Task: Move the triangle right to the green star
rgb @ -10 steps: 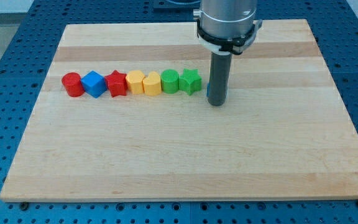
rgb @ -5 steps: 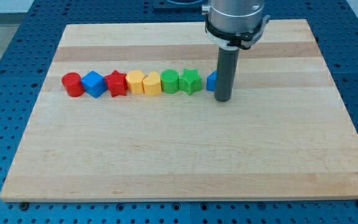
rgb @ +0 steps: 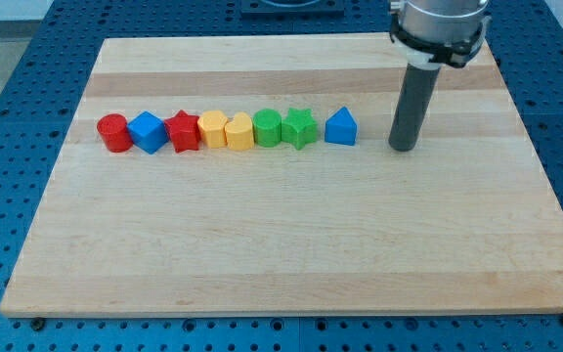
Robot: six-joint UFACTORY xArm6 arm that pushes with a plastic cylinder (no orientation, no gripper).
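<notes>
A blue triangle block (rgb: 340,127) stands on the wooden board, just right of the green star (rgb: 300,128) with a small gap between them. My tip (rgb: 403,148) rests on the board to the right of the triangle, apart from it by about a block's width. The rod rises toward the view's top right.
A row of blocks runs left from the green star: a green block (rgb: 268,128), two yellow blocks (rgb: 238,131) (rgb: 213,128), a red star (rgb: 182,131), a blue block (rgb: 148,131) and a red cylinder (rgb: 114,132). The board (rgb: 291,244) lies on a blue perforated table.
My tip has slid to the right, away from the blue triangle, which it hid before. The triangle now shows in full next to the green star. The other blocks have not moved.
</notes>
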